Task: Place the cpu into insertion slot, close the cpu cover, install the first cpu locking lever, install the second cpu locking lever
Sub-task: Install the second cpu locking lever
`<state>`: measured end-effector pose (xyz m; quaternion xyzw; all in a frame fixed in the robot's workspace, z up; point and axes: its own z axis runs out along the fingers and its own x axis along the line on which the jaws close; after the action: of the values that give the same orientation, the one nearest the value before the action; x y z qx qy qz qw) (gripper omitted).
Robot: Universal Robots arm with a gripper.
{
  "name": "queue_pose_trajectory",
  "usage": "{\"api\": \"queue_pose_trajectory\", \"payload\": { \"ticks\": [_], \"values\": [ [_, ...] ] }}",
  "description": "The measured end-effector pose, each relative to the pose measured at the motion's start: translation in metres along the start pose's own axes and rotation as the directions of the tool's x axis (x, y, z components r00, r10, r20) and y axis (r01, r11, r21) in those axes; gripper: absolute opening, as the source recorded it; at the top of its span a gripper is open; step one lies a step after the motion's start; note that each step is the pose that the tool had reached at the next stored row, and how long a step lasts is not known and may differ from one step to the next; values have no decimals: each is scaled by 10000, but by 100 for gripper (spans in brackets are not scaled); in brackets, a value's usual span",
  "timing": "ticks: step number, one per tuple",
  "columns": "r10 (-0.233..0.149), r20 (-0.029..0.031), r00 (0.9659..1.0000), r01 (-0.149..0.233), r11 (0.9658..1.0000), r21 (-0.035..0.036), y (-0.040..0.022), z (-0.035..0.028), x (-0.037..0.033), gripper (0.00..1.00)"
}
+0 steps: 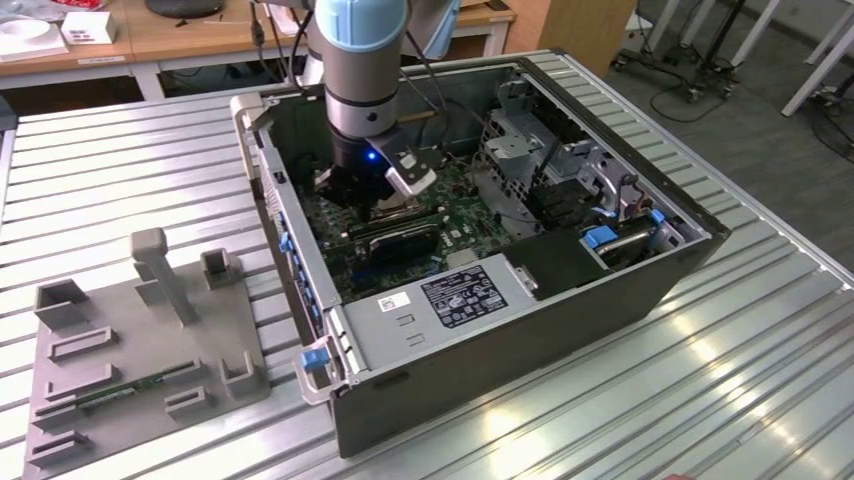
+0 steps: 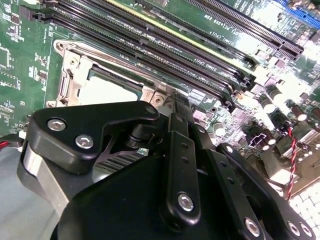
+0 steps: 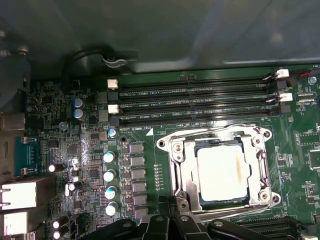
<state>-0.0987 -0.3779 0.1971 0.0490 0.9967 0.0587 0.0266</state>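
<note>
The arm is down inside the open computer case (image 1: 534,260) on the slatted table (image 1: 120,180), with the gripper (image 1: 371,197) low over the motherboard (image 3: 150,165). In the first wrist view the cpu (image 3: 222,173) sits flat in its socket, and the cpu cover (image 3: 182,165) looks folded down around it, framing the pale top through its window. The gripper's black linkage sits just beside the socket's near edge; the fingers are closed, with nothing between them. My read: this is lever work. Doing it well means pressing squarely, keeping off the memory slots (image 3: 195,100), and not skidding across the cover.
</note>
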Motion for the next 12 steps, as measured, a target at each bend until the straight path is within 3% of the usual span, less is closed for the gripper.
{"api": "queue_pose_trajectory", "payload": {
  "ticks": [12],
  "values": [
    [0, 1, 10000, 0, 10000, 0, -43, 2, -4, 10]
  ]
}}
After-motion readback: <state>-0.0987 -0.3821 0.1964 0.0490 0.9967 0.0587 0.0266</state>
